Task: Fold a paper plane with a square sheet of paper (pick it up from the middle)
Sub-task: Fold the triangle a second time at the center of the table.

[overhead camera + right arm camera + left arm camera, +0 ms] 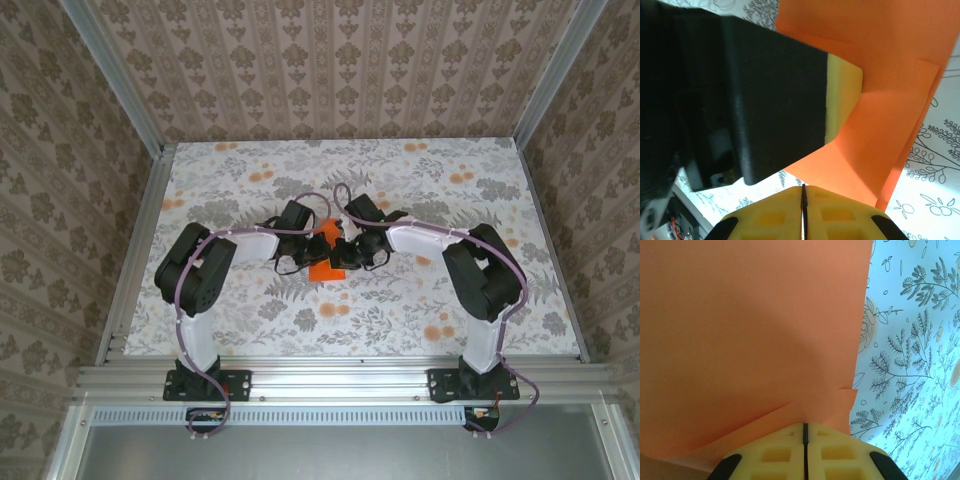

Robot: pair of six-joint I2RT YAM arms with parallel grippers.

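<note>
The orange sheet of paper lies partly folded at the middle of the table, one flap lifted. In the left wrist view the paper is very close, and its layered edges run into the seam of my left gripper, which is shut on it. My left gripper and right gripper meet over the sheet. My right gripper is shut, its tips at the near edge of the paper. I cannot see paper between its fingers. The left finger rests against the creased sheet.
The floral tablecloth covers the table, with small orange flower prints scattered about. Patterned walls and aluminium rails close in the left, right and back sides. Both arms arch inward from their bases at the near edge.
</note>
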